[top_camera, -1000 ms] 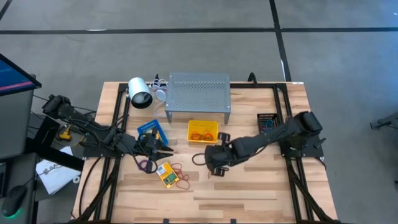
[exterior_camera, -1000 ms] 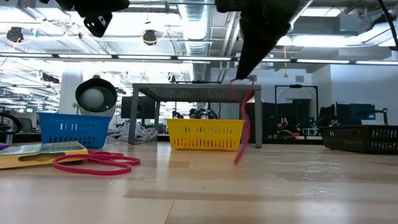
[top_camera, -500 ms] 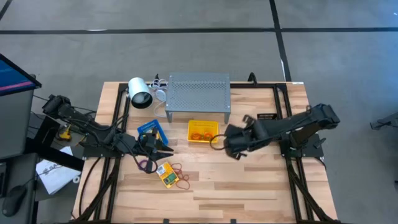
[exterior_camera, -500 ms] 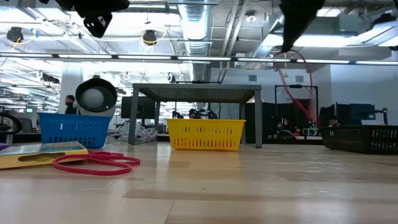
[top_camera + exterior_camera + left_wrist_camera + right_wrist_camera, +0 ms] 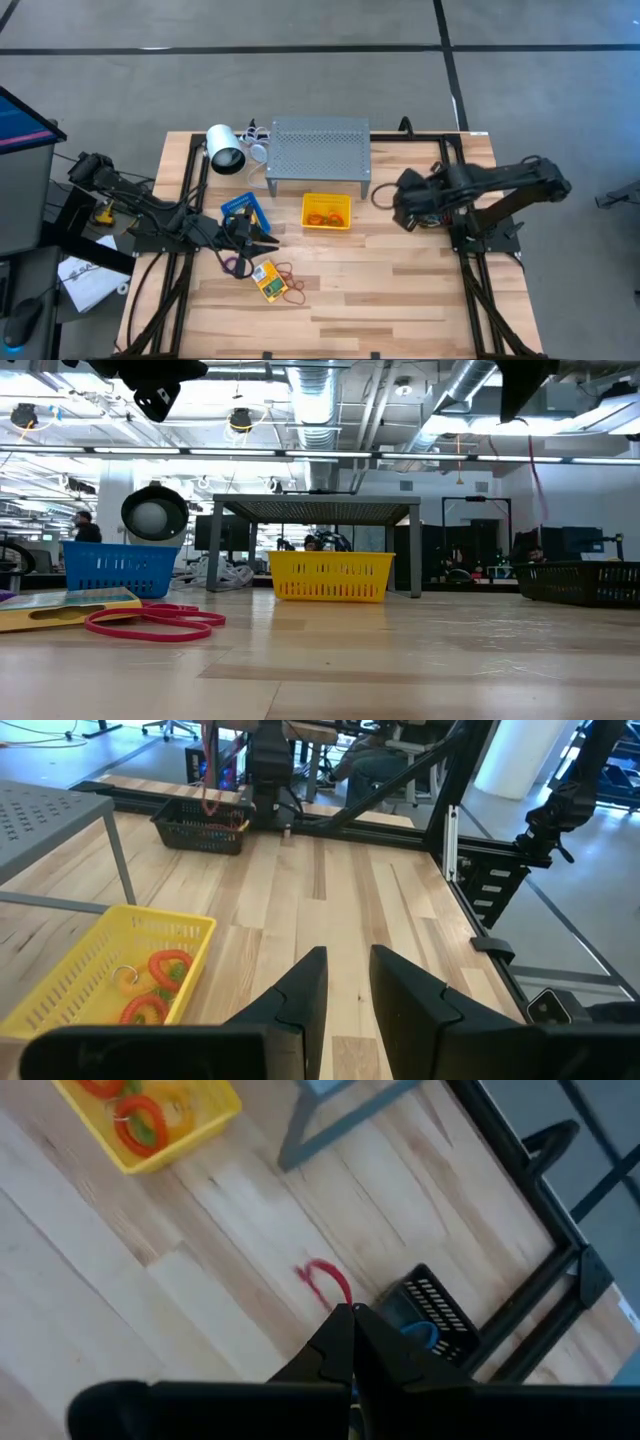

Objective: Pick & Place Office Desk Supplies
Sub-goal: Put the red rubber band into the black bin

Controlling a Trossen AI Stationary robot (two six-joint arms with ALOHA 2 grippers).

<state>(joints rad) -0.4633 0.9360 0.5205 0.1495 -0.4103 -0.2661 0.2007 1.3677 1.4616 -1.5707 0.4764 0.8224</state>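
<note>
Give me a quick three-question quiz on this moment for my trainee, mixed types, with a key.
1. True or false: the right pincer is shut on a red rubber band.
2. Which bin is nearest the right pincer? A blue, B yellow, C black.
3. Fill in: the crayon box lies on the ____.
Key: 1 true. 2 C, the black bin. 3 table.

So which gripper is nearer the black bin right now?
Right. The right gripper, shut on a red rubber band, hangs just beside the black bin; the left gripper waits far across the table by the blue bin.
</note>
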